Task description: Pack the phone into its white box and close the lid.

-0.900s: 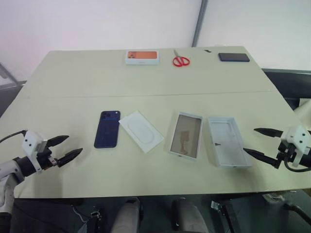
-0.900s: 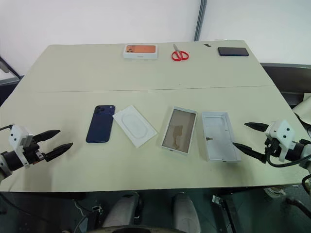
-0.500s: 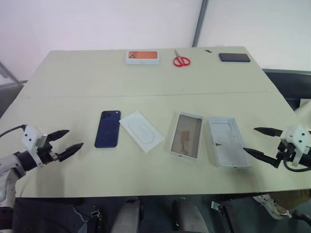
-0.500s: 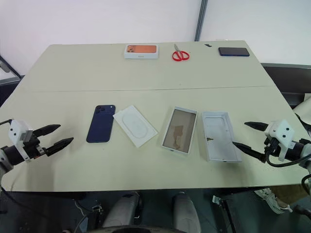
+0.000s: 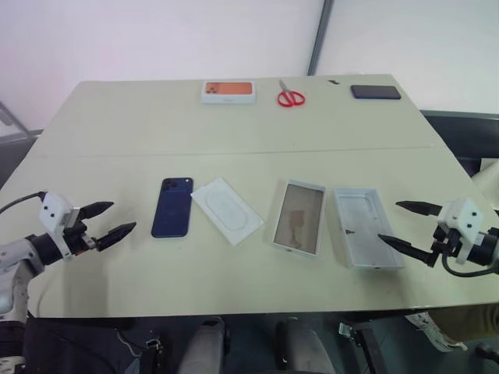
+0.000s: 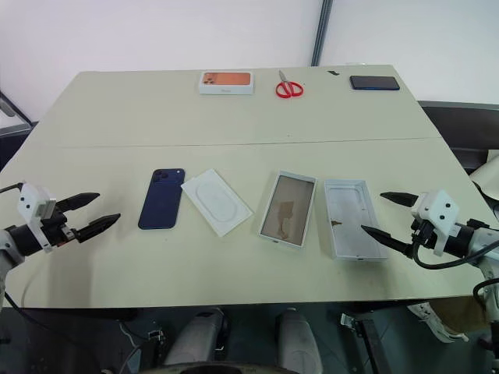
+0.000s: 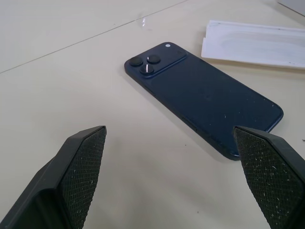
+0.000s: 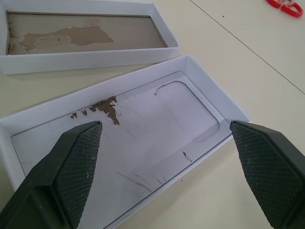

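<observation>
Looking over the table (image 5: 117, 125) from the head camera, I saw 4 items laid in a row across its near half. From my left to my right these were the phone (image 5: 172, 207), a flat white insert card (image 5: 227, 209), the white box (image 5: 299, 218) and the lid (image 5: 366, 227). The phone lay back up, with its camera bump at the far end, and sat just beside the insert card without touching it. The white box lay open side up, showing its tan floor, and held nothing. The lid lay just to the right of the white box, also open side up, with a small dark mark on its inner face; a narrow strip of table separated the 2. I read the left gripper (image 5: 107, 220) as spread wide and holding nothing, hovering over the near left part of the table, a short way to the left of the phone; in the left wrist view its fingers (image 7: 78, 164) framed the phone (image 7: 202, 95) with bare table between. I read the right gripper (image 5: 406, 225) as equally wide and holding nothing, positioned at the right edge of the lid, with 1 fingertip over the middle of the lid's right side; whether it touched the wall I could not tell. Along the far edge lay a white box with an orange picture (image 5: 228, 91), red scissors (image 5: 291, 97) and a small dark flat rectangle (image 5: 375, 92), well apart from the row.
</observation>
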`<action>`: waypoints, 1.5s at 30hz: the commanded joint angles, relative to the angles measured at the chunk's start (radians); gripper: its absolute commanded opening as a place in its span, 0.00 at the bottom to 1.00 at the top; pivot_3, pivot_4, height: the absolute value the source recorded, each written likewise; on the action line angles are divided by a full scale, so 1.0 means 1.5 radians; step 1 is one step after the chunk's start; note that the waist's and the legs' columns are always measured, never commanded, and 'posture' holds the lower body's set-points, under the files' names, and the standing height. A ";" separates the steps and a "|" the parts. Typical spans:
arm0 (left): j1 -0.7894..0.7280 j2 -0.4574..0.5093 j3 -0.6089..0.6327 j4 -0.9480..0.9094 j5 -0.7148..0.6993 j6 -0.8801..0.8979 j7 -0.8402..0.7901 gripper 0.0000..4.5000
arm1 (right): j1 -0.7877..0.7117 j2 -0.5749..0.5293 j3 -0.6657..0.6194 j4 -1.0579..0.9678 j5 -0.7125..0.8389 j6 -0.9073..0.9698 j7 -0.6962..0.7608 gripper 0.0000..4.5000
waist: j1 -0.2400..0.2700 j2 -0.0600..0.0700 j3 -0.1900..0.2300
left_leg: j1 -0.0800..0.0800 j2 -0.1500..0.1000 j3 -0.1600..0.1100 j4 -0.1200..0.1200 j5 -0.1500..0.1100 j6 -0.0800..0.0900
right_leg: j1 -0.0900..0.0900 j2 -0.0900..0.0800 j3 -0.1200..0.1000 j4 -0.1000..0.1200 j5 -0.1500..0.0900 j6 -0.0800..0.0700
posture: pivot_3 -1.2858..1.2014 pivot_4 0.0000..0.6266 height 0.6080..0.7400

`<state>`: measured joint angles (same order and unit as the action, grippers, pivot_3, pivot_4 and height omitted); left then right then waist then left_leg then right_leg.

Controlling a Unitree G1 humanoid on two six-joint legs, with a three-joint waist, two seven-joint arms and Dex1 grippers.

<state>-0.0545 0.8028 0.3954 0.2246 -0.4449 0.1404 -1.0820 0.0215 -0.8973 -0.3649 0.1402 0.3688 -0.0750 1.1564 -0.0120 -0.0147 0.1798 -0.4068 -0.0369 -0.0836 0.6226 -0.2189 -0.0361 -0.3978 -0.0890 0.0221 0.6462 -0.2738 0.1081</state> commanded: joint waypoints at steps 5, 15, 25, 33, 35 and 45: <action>-0.015 0.003 -0.007 -0.095 -0.027 0.106 0.053 0.99 | -0.029 -0.006 0.006 -0.013 0.002 0.000 0.000 1.00 | 0.000 0.000 0.000 | 0.000 0.000 0.000 0.000 0.000 0.000 | 0.000 0.000 0.000 0.000 0.000 0.000 | 0.52 0.24 1.00; -0.068 -0.084 -0.040 -0.285 -0.142 0.356 0.211 0.99 | -0.146 0.001 0.111 -0.066 -0.016 0.044 -0.001 1.00 | -0.001 0.000 0.000 | 0.000 0.000 0.000 0.001 0.000 0.000 | 0.000 0.000 0.000 0.000 0.001 0.002 | 0.52 0.24 1.00; -0.092 -0.086 -0.074 -0.321 -0.261 0.610 0.270 0.99 | -0.248 0.036 0.190 -0.071 -0.042 0.035 -0.003 1.00 | -0.001 0.000 0.000 | 0.000 0.000 0.000 0.001 0.000 0.000 | 0.000 0.001 0.000 0.001 0.001 0.003 | 0.52 0.24 1.00; -0.111 -0.199 -0.024 -0.324 -0.371 0.740 0.402 0.99 | -0.268 0.067 0.214 -0.052 -0.055 0.023 -0.004 1.00 | 0.000 0.000 0.000 | 0.000 -0.001 -0.001 0.001 0.000 0.000 | 0.000 0.001 0.000 0.001 0.001 0.002 | 0.52 0.24 1.00; -0.122 -0.234 -0.005 -0.311 -0.403 0.765 0.442 0.99 | -0.273 0.073 0.218 -0.048 -0.058 0.019 -0.006 1.00 | 0.000 0.000 0.000 | 0.000 -0.001 -0.001 0.001 0.000 0.000 | 0.000 0.001 0.000 0.001 0.001 0.003 | 0.52 0.24 1.00; -0.159 -0.287 0.010 -0.260 -0.459 0.839 0.530 0.99 | -0.279 0.073 0.219 -0.030 -0.063 0.002 -0.003 1.00 | 0.000 0.000 0.000 | 0.000 -0.001 -0.001 0.002 0.000 0.000 | 0.000 0.001 0.000 0.001 0.001 0.003 | 0.52 0.24 1.00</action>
<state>-0.2800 0.3759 0.3883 -0.1637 -1.1002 1.3861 -0.3002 -0.3755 -0.7813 -0.0153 0.1059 0.2762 -0.0508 1.1525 -0.0113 -0.0152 0.1801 -0.4071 -0.0383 -0.0848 0.6255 -0.2188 -0.0363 -0.3972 -0.0878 0.0216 0.6481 -0.2717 0.1120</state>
